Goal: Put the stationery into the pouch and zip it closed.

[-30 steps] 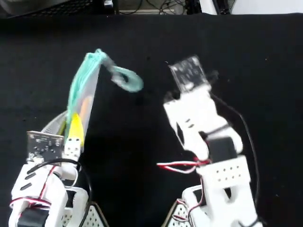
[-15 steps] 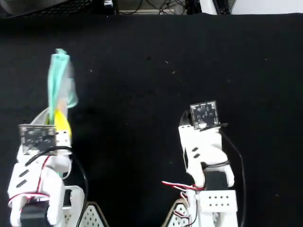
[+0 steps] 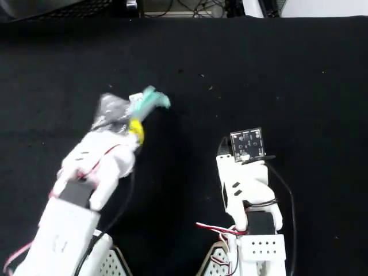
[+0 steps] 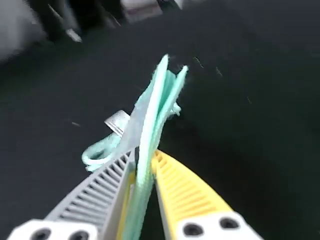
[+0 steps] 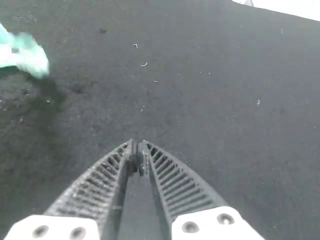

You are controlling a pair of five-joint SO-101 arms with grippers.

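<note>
My left gripper (image 4: 144, 157) is shut on a teal mesh pouch (image 4: 156, 110), whose edge is pinched between the grey finger and the yellow finger (image 4: 182, 187). A metal zipper pull (image 4: 117, 121) and a teal strap loop (image 4: 96, 151) hang beside the fingers. In the high view the left arm stretches over the left middle of the table, with the pouch (image 3: 148, 101) sticking out past the left gripper (image 3: 137, 125). The right gripper (image 5: 136, 156) is shut on nothing, low over bare cloth, near the front. From there the pouch (image 5: 24, 52) lies far off.
A black cloth (image 3: 276, 75) covers the whole table. Cables and dark equipment (image 3: 172, 7) run along the far edge. The right arm (image 3: 248, 184) sits folded back at the front right.
The left arm has stretched out and carried the pouch rightward and toward the table's middle. The right arm pulled back toward the front a second ago and has since kept still.
</note>
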